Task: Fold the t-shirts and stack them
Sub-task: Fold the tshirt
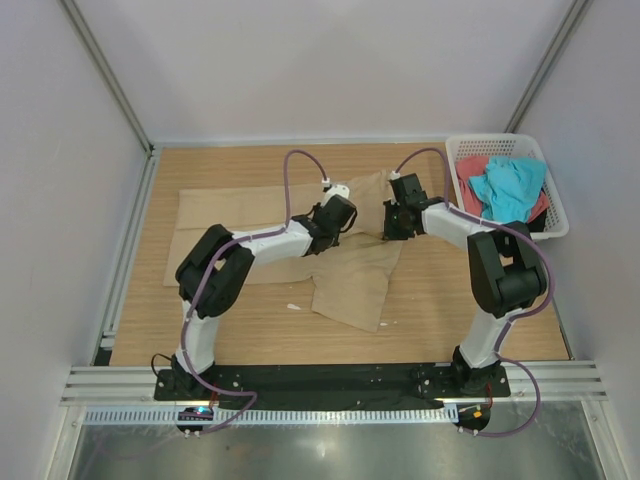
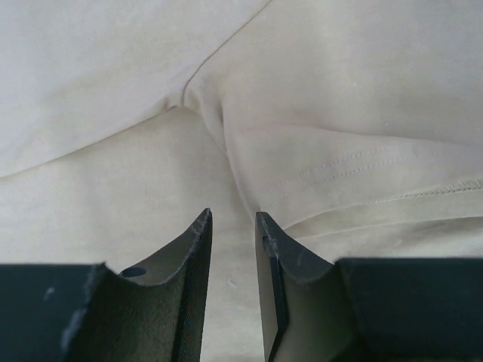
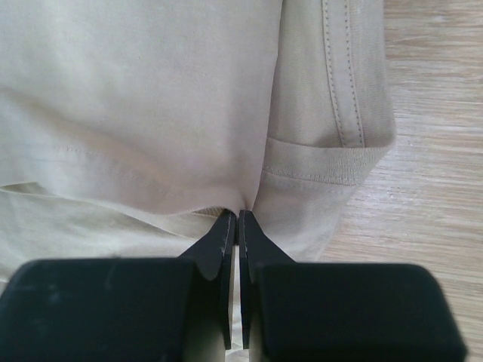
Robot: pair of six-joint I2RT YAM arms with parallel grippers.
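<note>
Cloth of the tan t-shirt (image 1: 355,285) lies spread and rumpled on the desk (image 1: 250,325), directly under both sets of fingers. We see the left fingers (image 2: 198,241) parted by a narrow gap, holding nothing; pale fabric shows through the gap between them. Just ahead of their tips a seam runs into a puckered crease, and to the right of the tips a stitched hem crosses the cloth in soft folds.

The right fingers (image 3: 226,234) are pressed together, tip against tip, with only a hairline slit between them. Their tips sit at the lower edge of a folded-over layer of the same shirt; we cannot tell whether any cloth is caught between them. Ahead and to the right of those tips we find a ribbed band and a double-stitched strip. Further right is the bare wood of the desk.

From above, the two sets of fingers face each other, near but apart, over the upper part of the shirt. One flap of the shirt lies below them, toward the near edge of the desk, and the rest stretches away to the left of the left fingers.

Well to the right of the right fingers, a white lattice basket (image 1: 500,140) stands at the far corner of the desk. Inside it a turquoise t-shirt (image 1: 512,190) lies bunched on top of a coral-red t-shirt (image 1: 466,170).
</note>
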